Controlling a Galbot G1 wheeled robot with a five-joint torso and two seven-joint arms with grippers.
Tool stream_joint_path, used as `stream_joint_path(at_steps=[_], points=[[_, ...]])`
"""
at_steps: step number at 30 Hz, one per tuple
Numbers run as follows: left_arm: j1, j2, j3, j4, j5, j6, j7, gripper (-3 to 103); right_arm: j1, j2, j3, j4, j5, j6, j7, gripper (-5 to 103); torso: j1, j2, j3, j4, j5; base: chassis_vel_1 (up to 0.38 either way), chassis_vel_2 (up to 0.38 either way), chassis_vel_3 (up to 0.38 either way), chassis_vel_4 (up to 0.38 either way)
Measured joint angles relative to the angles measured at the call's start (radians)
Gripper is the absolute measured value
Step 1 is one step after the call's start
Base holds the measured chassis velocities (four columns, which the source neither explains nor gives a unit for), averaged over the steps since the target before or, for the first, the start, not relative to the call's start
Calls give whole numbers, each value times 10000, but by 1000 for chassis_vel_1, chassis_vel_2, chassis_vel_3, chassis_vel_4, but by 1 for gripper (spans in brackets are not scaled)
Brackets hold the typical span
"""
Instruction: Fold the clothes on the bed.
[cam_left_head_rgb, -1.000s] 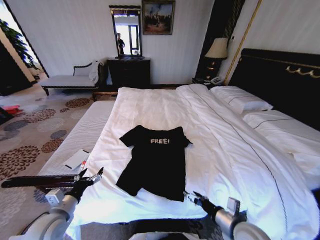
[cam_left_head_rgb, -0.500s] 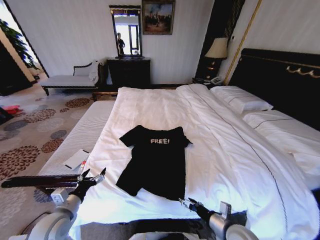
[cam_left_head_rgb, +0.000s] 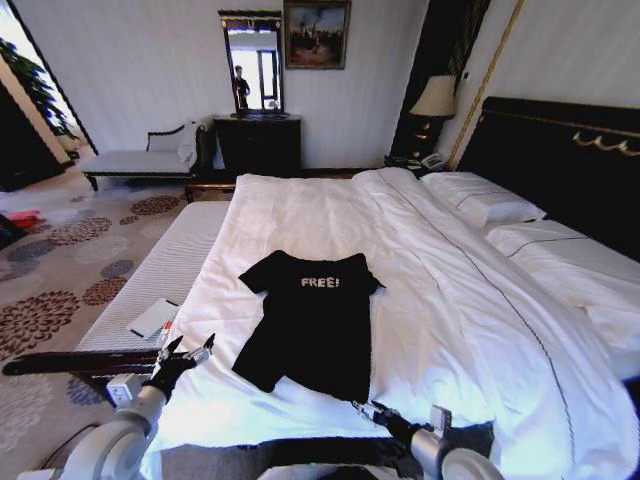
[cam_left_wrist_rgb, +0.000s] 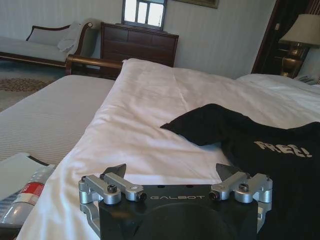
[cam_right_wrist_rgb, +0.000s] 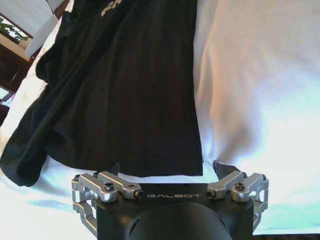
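A black T-shirt (cam_left_head_rgb: 314, 322) with white "FREE!" lettering lay flat and face up on the near part of the white duvet (cam_left_head_rgb: 450, 300), collar toward the far wall and hem toward the robot, not yet folded. The bed (cam_left_head_rgb: 560, 150) stretched away to the right, where its dark headboard stood. The left gripper (cam_left_head_rgb: 186, 353) hovered just off the shirt's near left corner, jaws spread wide. The right gripper (cam_left_head_rgb: 368, 409) sat low by the hem's near right corner, likewise open. Both seemed placed to take the hem's two corners.
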Motion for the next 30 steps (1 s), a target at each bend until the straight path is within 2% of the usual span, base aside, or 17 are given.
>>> stream_joint_path(at_steps=[4,6,8,12,14,17,19,20,21,23,24,25,27,28,30], points=[[18,-2,-27,0,-9,6,-11,100,89,58,-99,-81,-2,11,-27,102,0,0,0,-1,0,0,0,0,0],[52,-33,-58,13,-15,6,-12,100,90,108,-147,-53,-3,17,-47,94,0,0,-1,-1,0,0,0,0,0],[56,-52,-58,23,-15,7,-12,100,90,131,-168,-40,-10,21,-59,94,0,0,0,0,-1,0,0,0,0],[52,-137,-29,12,2,7,-41,100,143,163,-199,-112,-52,69,-110,72,0,0,0,0,-1,0,0,0,0],[52,-143,-29,10,5,7,-43,100,144,161,-199,-120,-56,78,-114,72,0,0,0,0,-1,0,0,0,0],[89,-168,-64,12,9,7,-44,100,112,189,-166,-126,-90,127,-131,56,0,0,-1,0,0,0,0,0,0],[97,-172,-73,16,9,7,-44,100,101,203,-162,-122,-94,132,-134,56,0,0,0,0,0,0,0,0,0],[110,-183,-83,32,9,7,-43,100,64,235,-158,-108,-116,147,-145,51,0,0,0,0,0,0,0,0,0],[112,-194,-86,50,8,5,-39,100,24,267,-160,-106,-172,179,-159,40,0,0,0,-1,-1,0,0,0,0],[112,-198,-87,56,6,4,-37,100,11,283,-164,-106,-194,191,-163,40,0,1,0,-1,-1,0,0,0,0],[101,-200,-87,78,3,1,-34,100,-4,313,-166,-106,-222,206,-173,29,0,0,-1,-1,-1,0,0,0,0],[99,-200,-86,91,2,0,-31,100,-7,332,-167,-106,-230,212,-177,29,0,0,-1,-1,-1,0,0,0,0],[85,-198,-83,149,0,-10,-18,100,-14,378,-167,-118,-259,233,-182,18,0,0,-1,0,0,0,0,0,0],[85,-198,-83,149,0,-10,-18,100,-14,378,-167,-118,-259,233,-182,18,0,0,-1,0,0,0,0,0,0],[77,-199,-81,166,-6,-17,-11,100,-50,383,-157,-134,-317,260,-198,8,0,1,-1,-1,-1,0,0,0,0]])
